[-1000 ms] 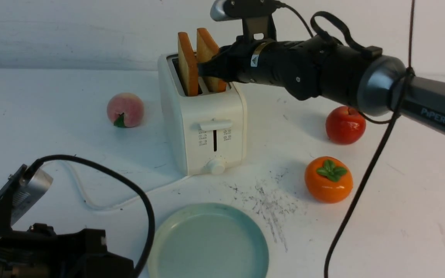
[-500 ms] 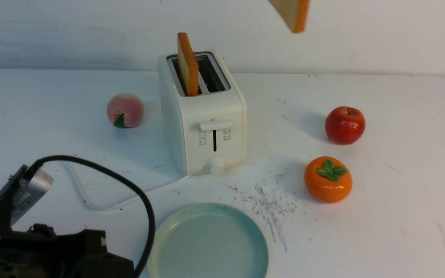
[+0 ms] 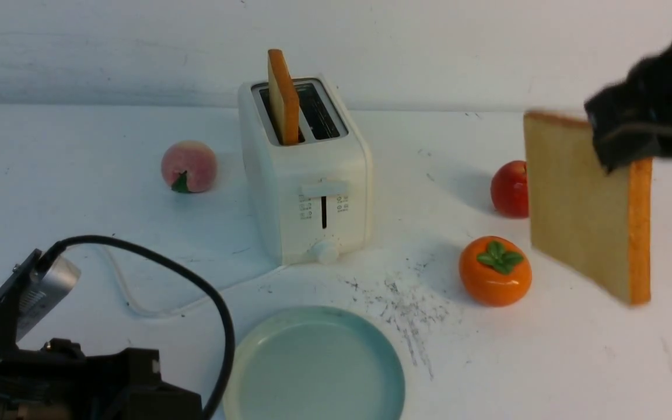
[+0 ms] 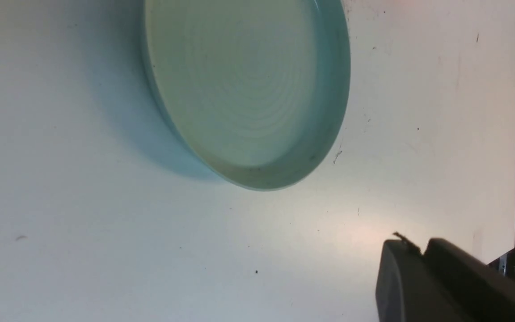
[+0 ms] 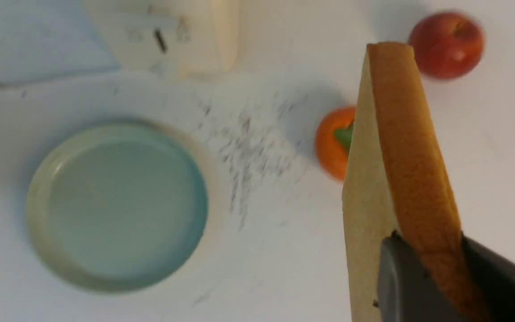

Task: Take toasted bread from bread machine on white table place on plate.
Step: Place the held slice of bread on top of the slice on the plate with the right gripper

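Observation:
The cream-white bread machine [image 3: 307, 175] stands at the table's middle back, one slice of toasted bread [image 3: 282, 96] upright in its left slot, the right slot empty. My right gripper [image 3: 627, 146] is shut on the top edge of the second slice [image 3: 584, 204], which hangs upright in the air at the right, near the persimmon. In the right wrist view the fingers [image 5: 400, 277] clamp the slice [image 5: 400, 147] across its crust. The pale blue-green plate [image 3: 237, 361] sits empty at the front middle. My left gripper [image 4: 418, 250] is shut and empty beside the plate [image 4: 329, 112].
A peach [image 3: 189, 166] lies left of the toaster. A red apple [image 3: 508, 189] and an orange persimmon [image 3: 495, 271] lie at the right, partly behind the held slice. The toaster's white cord [image 3: 137, 303] runs front-left. My left arm [image 3: 50, 361] fills the front-left corner.
My right gripper pulled the slice out of the toaster's right slot, lifted it up out of the picture, then brought it down at the right. The left arm has not moved.

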Robot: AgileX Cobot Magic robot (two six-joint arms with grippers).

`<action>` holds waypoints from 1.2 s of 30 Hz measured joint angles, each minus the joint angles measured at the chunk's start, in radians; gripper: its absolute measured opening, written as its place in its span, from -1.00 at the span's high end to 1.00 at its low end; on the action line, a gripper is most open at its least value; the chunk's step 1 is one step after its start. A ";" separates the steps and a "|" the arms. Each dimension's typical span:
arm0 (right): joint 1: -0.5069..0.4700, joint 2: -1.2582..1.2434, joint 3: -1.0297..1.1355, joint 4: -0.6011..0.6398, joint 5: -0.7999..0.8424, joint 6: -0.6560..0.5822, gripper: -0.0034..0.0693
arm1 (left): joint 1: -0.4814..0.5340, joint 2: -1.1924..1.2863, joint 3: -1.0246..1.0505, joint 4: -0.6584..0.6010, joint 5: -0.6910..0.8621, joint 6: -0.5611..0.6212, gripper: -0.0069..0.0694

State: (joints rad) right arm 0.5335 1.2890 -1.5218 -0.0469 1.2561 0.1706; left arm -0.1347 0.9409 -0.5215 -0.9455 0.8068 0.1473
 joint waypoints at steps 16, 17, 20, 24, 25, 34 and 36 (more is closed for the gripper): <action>0.000 0.147 0.497 0.941 -0.548 -0.598 0.59 | 0.000 0.000 0.000 0.003 0.000 0.000 0.63; 0.000 0.177 0.497 0.996 -0.562 -0.664 0.59 | 0.000 0.000 0.000 0.003 0.000 0.000 0.63; 0.000 0.248 0.497 1.092 -0.576 -0.768 0.59 | 0.000 0.000 0.000 0.003 0.000 0.000 0.63; 0.000 0.354 0.497 1.227 -0.584 -0.897 0.59 | 0.000 0.000 0.000 0.004 0.000 0.000 0.62; 0.000 0.368 0.497 1.242 -0.585 -0.907 0.59 | 0.000 0.000 0.000 0.004 0.000 0.000 0.62; 0.000 0.481 0.497 1.278 -0.715 -1.032 -0.02 | 0.000 0.000 0.000 0.004 0.000 0.000 0.58; 0.000 0.476 0.497 1.254 -0.733 -1.038 -0.23 | 0.000 0.000 0.000 0.004 0.000 0.000 0.58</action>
State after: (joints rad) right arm 0.5335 1.7646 -1.0248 1.2066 0.5231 -0.8673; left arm -0.1347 0.9409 -0.5215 -0.9420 0.8068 0.1473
